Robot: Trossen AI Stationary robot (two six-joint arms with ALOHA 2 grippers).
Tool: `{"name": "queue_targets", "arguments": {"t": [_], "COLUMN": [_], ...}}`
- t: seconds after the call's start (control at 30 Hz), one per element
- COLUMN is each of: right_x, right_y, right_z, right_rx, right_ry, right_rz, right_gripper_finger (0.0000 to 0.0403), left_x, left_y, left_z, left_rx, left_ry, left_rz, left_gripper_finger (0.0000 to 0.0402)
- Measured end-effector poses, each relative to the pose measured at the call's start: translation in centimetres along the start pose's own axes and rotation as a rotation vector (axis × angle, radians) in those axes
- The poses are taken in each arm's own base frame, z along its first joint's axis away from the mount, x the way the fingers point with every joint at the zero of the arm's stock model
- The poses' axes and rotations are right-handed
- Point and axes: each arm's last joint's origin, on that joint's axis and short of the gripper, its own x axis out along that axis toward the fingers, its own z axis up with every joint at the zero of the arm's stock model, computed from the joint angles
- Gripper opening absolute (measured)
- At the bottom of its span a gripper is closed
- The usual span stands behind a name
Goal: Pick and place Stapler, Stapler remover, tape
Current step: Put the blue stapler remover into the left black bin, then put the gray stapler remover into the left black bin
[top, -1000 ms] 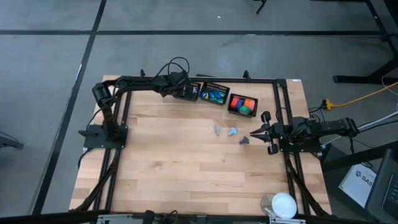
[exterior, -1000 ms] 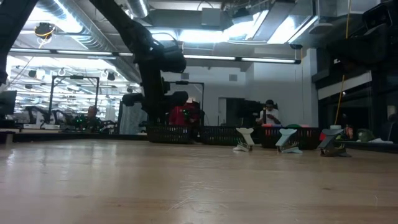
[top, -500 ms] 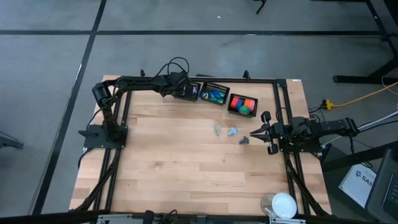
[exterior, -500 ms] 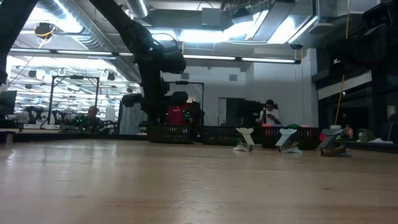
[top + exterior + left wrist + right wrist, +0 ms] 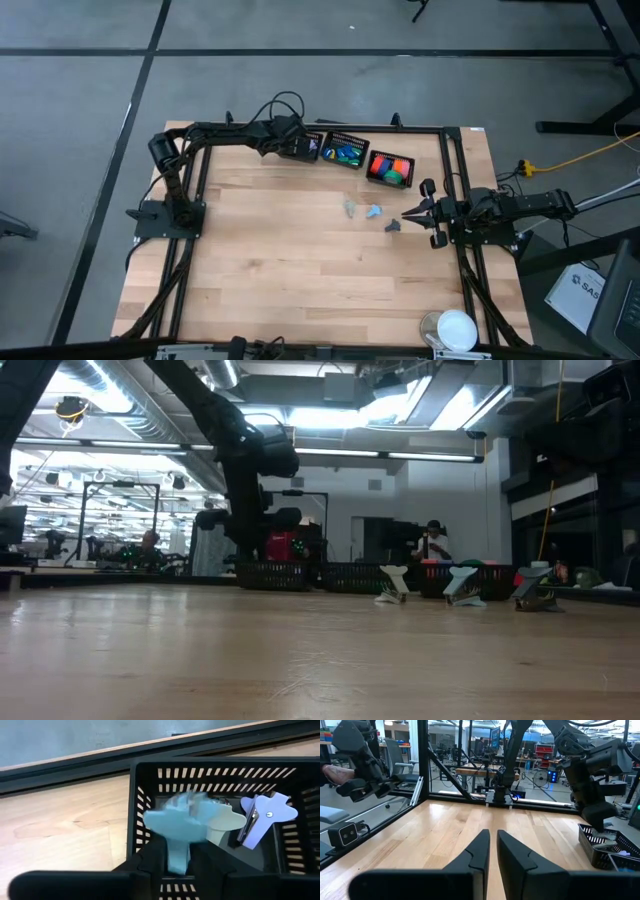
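Pale-blue stapler remover (image 5: 181, 824) between left claw (image 5: 176, 865) fingers, over black basket (image 5: 145, 780).

Three black baskets (image 5: 345, 152) in a row along the table's far edge. Two pastel and one dark grey claw-shaped staple removers (image 5: 374, 212) loose on the tabletop; three more at the left-hand basket (image 5: 280, 790), one light blue (image 5: 177, 822), one pale (image 5: 222, 820), one lilac (image 5: 262, 815). Two arms, one gripper apiece.

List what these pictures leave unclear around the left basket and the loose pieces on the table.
- Left wrist view: pale blue staple remover is motion-blurred; whether the fingers touch it is unclear.
- High view: left gripper covers the left basket.
- High view: three loose pieces are too small to identify.
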Motion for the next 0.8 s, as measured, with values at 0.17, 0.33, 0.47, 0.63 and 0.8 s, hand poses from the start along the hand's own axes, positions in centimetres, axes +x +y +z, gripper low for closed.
{"name": "queue_targets", "arguments": {"t": [0.17, 0.33, 0.47, 0.63, 0.8], "right_x": [0.0, 0.0, 0.0, 0.0, 0.0], "right_y": [0.0, 0.0, 0.0, 0.0, 0.0], "right_z": [0.0, 0.0, 0.0, 0.0, 0.0], "right_rx": [0.0, 0.0, 0.0, 0.0, 0.0], "right_ry": [0.0, 0.0, 0.0, 0.0, 0.0], "right_rz": [0.0, 0.0, 0.0, 0.0, 0.0], "right_gripper_finger": [0.0039, 0.0039, 0.0039, 0.0039, 0.0039], "left_x": [0.0, -0.2, -1.2, -4.0, -7.7], "left_y": [0.0, 0.1, 0.0, -0.5, -1.2], "left_z": [0.0, 0.1, 0.4, 0.5, 0.2], "left_rx": [0.003, -0.015, -0.009, 0.016, 0.061], "left_ry": [-0.015, -0.023, -0.053, -0.142, -0.22], "left_rz": [0.017, 0.02, 0.005, -0.011, -0.08], "left_gripper_finger": [0.012, 0.0146, 0.0154, 0.0155, 0.0155]}}
